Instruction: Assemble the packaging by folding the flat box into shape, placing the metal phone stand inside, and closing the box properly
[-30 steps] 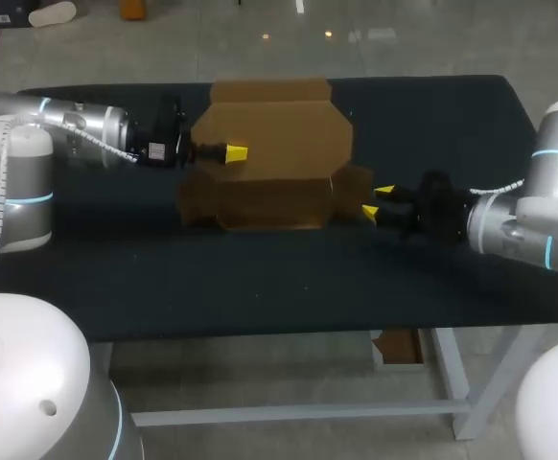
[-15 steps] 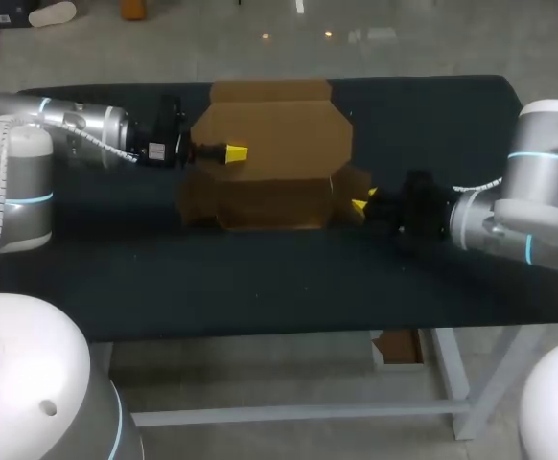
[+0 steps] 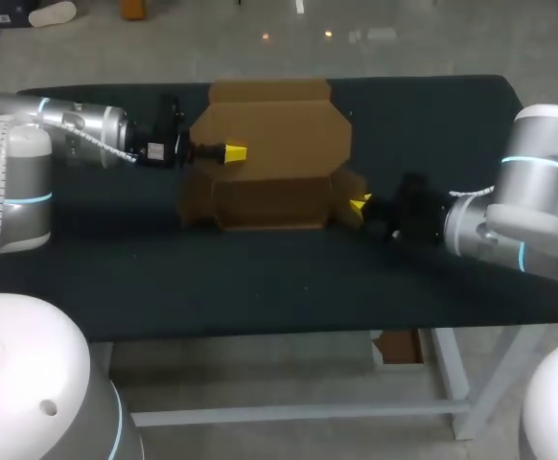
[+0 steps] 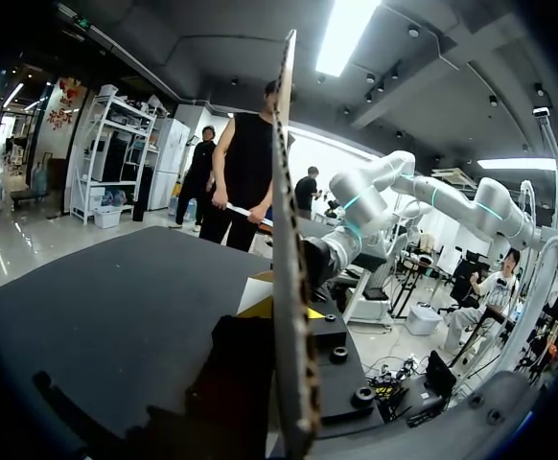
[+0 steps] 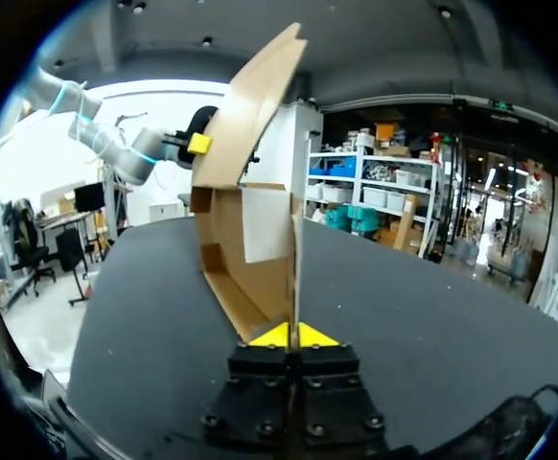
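here: cardboard box part-formed, held at two ends

the cardboard box (image 3: pixel 269 163) stands at the middle of the table (image 3: pixel 432 278), toward the far edge, only partly raised into shape. its lower body (image 3: pixel 269 203) shows as a darker brown band on the near side. behind that, a broad lid panel (image 3: pixel 279 129) with clipped corners slopes up and away. a small side flap (image 3: pixel 348 187) projects from the box's right end.

the left arm (image 3: pixel 68 125) enters from the left and lies level above the dark cloth. the left gripper (image 3: pixel 235 153) meets the lid panel near its left edge, with one yellow tip showing on the panel's upper face. in the left wrist view the panel runs edge-on between this gripper's fingers, which bear on it from both sides, so the left gripper is clamped on the lid panel.

the right arm (image 3: pixel 509 220) enters from the right, low over the table. the right gripper (image 3: pixel 360 204) sits at the box's right end. in the right wrist view its two yellow tips stand almost together with the thin edge of the side flap pinched between them, so this claw grasps the side flap. ahead of the fingers the box's hollow opens, with a paler inner flap (image 5: pixel 265 225). the lid panel arches above it, and the left gripper's yellow tip sits at the panel's far edge.
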`<action>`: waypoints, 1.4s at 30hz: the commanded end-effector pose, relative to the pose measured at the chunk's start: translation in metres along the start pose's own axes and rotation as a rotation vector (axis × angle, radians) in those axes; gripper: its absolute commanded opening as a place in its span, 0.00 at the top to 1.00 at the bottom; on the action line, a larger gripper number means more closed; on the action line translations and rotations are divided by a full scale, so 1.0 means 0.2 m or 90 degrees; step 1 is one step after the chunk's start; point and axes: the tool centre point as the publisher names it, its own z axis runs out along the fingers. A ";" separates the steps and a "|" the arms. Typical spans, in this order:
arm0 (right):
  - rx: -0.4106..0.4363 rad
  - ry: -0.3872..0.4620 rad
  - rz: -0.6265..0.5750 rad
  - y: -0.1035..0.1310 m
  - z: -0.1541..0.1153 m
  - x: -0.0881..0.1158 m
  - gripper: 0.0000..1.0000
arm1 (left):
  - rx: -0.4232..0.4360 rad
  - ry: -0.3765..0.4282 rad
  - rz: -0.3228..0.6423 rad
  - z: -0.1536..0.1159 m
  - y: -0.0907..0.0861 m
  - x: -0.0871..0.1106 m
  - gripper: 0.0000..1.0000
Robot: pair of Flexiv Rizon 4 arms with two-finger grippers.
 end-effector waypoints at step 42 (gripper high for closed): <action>-0.042 -0.022 0.040 0.06 0.17 0.34 0.58 | 0.000 0.002 0.000 0.00 0.01 0.00 1.00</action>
